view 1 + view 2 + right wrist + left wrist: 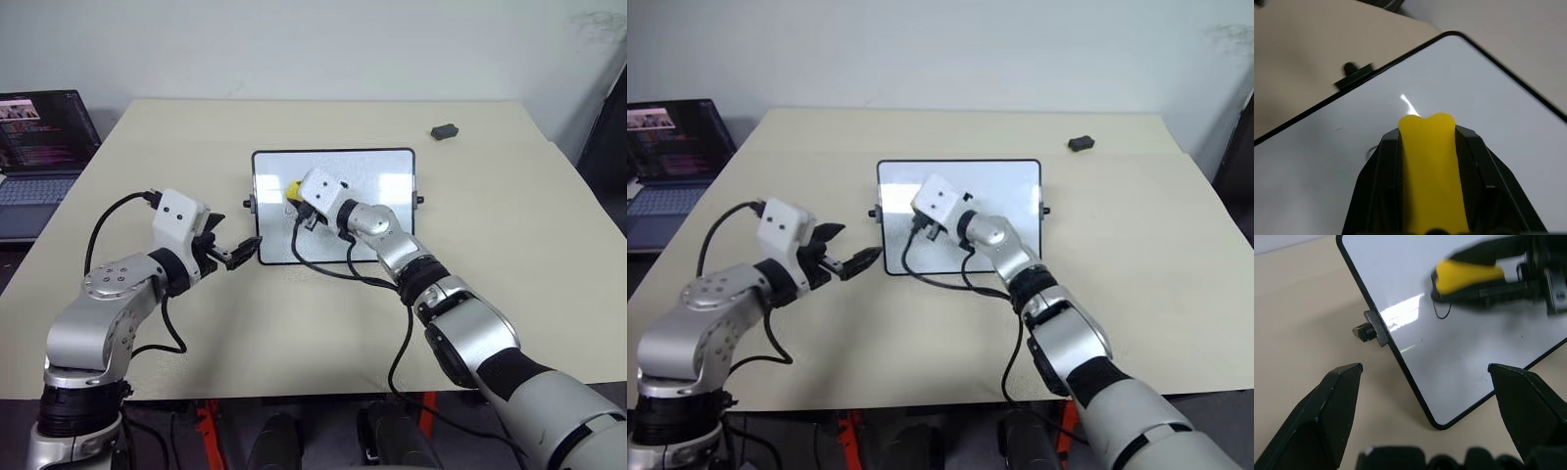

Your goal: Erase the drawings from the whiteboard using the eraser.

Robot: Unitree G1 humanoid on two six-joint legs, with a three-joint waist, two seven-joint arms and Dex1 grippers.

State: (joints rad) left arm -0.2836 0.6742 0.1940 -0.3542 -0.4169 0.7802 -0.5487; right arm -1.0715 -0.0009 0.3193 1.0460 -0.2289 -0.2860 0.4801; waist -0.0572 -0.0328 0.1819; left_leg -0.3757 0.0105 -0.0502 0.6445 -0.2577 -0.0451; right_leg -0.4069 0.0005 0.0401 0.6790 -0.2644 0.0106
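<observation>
1. One left gripper [233, 254] hangs wide open, empty, beside the whiteboard's [377, 174] near left corner.
2. Right gripper [1427, 147] pinches the yellow eraser [293, 188] on the board's left half.
3. Beside it, one drawing [1442, 312] remains; most white surface looks clean.

Office or lab (bare table [147, 323], laptop [39, 157] alongside)

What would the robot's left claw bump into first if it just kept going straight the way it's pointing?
Most likely the near left corner of the whiteboard. The left gripper, jaws open, points at that edge, with bare table between. Depth is hard to judge, so it might pass just over the frame.
</observation>
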